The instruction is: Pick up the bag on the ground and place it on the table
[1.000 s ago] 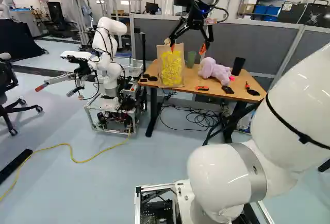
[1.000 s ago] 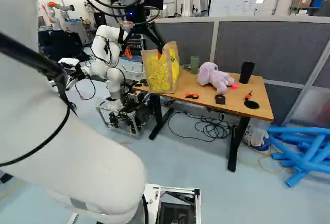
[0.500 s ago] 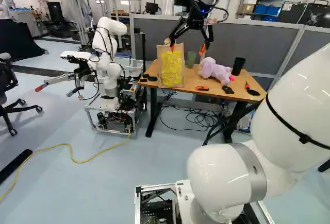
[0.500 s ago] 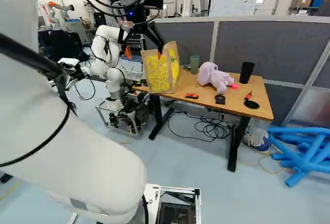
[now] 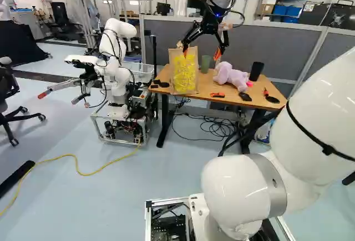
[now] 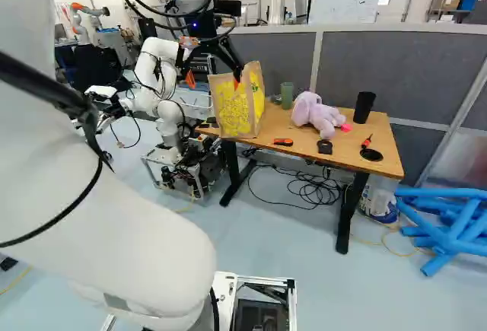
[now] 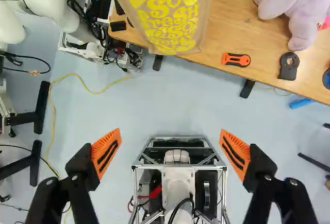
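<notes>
Watching from the cameras, I have my gripper [image 5: 201, 54] above the table [image 6: 365, 149], its jaws spread wide with nothing between the orange pads [image 7: 106, 152]. The paper bag [image 5: 184, 75] stands upright on the tabletop, at the end nearer another robot [image 5: 115, 58], its foot close to the near edge. In the wrist view it lies ahead of the fingers, outside their gap. Bold yellow lettering and a yellow flower fill its front; from the right base view I also catch yellow print on its side.

Between the bag and the lilac plush toy [image 6: 316, 113] there's a strip of tabletop, with a green cup [image 6: 287, 94] farther back and an orange-and-black cutter [image 7: 236, 59] near the front edge. A black cup [image 6: 364, 106] stands beyond the toy. Behind the table runs a grey partition [image 6: 396, 65], and blue tubes [image 6: 453, 224] lie on the floor at the right of the right base view.
</notes>
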Controlling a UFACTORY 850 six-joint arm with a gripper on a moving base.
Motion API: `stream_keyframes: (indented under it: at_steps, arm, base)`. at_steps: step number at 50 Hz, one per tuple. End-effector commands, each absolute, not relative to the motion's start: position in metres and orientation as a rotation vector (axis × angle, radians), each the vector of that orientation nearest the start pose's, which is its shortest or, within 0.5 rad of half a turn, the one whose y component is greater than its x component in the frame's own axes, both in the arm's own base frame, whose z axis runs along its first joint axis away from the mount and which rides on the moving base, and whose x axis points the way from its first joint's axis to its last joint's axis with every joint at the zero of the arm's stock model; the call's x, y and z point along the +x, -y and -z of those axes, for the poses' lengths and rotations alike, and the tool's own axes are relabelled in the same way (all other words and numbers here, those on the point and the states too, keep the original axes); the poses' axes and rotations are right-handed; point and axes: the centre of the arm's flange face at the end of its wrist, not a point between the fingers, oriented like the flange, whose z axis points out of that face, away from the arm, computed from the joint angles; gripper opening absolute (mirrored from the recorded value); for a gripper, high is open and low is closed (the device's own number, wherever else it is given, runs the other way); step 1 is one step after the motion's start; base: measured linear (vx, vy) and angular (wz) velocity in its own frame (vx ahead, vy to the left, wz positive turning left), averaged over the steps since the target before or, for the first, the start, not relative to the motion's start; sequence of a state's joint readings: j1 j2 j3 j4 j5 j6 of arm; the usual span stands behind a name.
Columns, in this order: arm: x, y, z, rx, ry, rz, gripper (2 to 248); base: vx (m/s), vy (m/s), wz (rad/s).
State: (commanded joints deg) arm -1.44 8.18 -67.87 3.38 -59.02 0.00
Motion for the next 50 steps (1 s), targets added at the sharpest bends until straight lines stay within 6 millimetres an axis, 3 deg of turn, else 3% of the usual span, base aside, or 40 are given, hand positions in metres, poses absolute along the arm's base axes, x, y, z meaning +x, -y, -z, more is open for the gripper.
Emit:
stream_keyframes:
  at_steps: [25, 50]
  arm:
    - [0.424, 0.006, -0.679, -3.046, -0.076, 0.556, 247]
    - [0.426, 0.006, -0.637, -3.025, -0.077, 0.707, 247]
  base:
    - [0.0, 0.0, 0.0]
    - [0.0, 0.0, 0.0]
